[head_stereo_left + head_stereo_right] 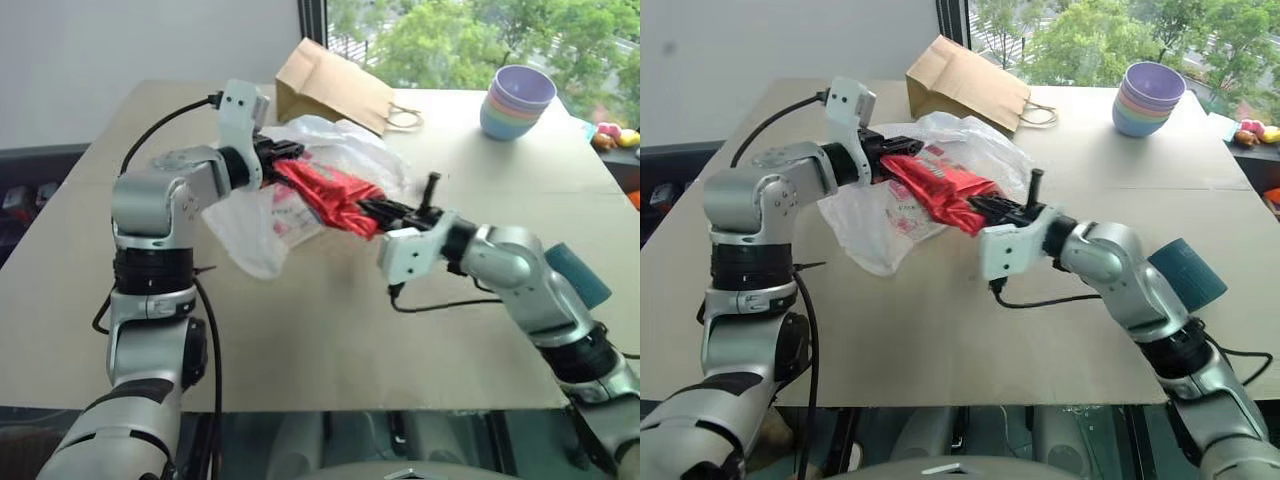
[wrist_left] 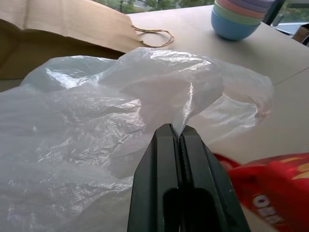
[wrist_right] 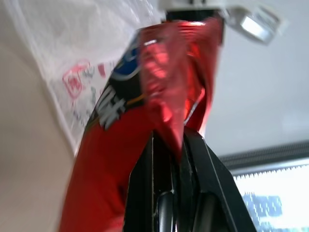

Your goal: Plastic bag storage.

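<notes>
**Tan tabletop, bag lifted mid-table**

Wide tan table (image 1: 330,340), bare toward its near edge; window beyond the far edge. My left gripper (image 2: 179,137) is clamped tight on a fold of the plastic bag (image 1: 250,225), which hangs above the table centre. My right gripper (image 3: 176,145) is pinched onto the red snack packet (image 1: 325,195) beside the bag. Brown paper bag (image 1: 330,85) and stacked bowls (image 1: 518,100) sit near the far edge, well apart.

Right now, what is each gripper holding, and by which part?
The left gripper pinches a fold of the plastic bag. The right gripper clamps one crumpled end of the red snack packet.
</notes>
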`<state>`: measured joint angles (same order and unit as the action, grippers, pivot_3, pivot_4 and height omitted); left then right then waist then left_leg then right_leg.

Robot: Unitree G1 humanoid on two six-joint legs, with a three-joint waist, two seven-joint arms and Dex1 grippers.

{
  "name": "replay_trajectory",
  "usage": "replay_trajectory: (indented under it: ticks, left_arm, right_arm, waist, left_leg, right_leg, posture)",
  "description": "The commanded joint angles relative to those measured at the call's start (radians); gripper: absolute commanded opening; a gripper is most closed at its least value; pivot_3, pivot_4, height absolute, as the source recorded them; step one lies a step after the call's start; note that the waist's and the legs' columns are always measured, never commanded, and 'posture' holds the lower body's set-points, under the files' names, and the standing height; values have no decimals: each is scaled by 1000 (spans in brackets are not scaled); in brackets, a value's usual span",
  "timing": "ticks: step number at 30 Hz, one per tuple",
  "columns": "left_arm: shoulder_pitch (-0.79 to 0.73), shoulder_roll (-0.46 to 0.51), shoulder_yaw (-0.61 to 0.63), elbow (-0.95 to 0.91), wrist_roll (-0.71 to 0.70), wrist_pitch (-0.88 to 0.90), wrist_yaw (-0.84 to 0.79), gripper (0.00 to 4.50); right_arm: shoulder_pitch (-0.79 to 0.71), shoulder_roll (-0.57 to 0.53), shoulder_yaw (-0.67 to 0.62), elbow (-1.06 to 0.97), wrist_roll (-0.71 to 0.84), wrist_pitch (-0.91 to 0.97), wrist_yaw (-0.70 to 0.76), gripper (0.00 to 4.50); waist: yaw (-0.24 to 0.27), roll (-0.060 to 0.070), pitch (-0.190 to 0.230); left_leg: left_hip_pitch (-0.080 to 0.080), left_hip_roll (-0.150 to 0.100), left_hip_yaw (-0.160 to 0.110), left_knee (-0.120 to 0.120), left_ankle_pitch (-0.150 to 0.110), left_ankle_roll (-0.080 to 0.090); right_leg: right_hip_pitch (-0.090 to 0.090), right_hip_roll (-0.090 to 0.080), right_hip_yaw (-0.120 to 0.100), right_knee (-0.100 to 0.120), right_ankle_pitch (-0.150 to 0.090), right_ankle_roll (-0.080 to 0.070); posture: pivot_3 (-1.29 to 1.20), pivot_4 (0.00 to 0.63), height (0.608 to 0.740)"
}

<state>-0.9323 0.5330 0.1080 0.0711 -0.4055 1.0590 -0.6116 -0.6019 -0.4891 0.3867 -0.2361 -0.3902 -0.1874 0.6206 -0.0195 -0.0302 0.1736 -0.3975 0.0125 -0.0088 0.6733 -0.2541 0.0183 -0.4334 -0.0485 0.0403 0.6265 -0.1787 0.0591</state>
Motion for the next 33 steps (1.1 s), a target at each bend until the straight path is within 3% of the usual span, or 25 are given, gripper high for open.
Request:
replay_trajectory:
  ticks: [1,8,12,21,28,33]
  left_arm:
    - [-50,35,42,-6,-73,66,-48,0]
    - [-49,113,70,-20,-174,212,-110,0]
    - [-48,119,152,5,-204,241,-72,0]
    - [-87,65,234,16,-273,297,-7,0]
    - [-113,9,293,2,-345,373,48,0]
    - [-93,3,309,-33,-375,409,75,0]
  right_arm:
    - [-105,51,12,104,-24,-60,-36,83]
    - [-187,70,100,411,-143,-296,-139,83]
    - [-193,60,0,466,-81,-239,-173,83]
    - [-240,39,1,505,-209,-265,-279,83]
    - [-308,175,122,684,-355,-268,-384,83]
    - [-351,286,203,838,-369,-327,-404,83]
  waist:
    - [-1,0,0]
    - [-13,0,0]
    - [-16,0,1]
    - [-24,0,1]
    - [-27,0,1]
    - [-27,0,1]
  left_leg:
    - [0,0,0,0,0,0]
    - [0,0,0,-1,0,0]
    - [-1,-1,0,-2,0,0]
    - [0,-1,0,-2,0,-1]
    - [0,-1,0,-2,1,-1]
    - [0,-1,0,-3,3,-5]
  right_leg:
    - [0,0,0,0,0,0]
    - [0,0,0,0,0,0]
    - [-1,-2,0,0,0,0]
    - [-1,-1,0,1,0,0]
    - [-2,-1,1,1,0,-1]
    - [-2,-2,1,1,1,-1]
  posture:
    - [0,150,740]
    - [0,150,740]
    - [0,150,740]
    - [0,150,740]
    - [0,150,740]
    - [0,150,740]
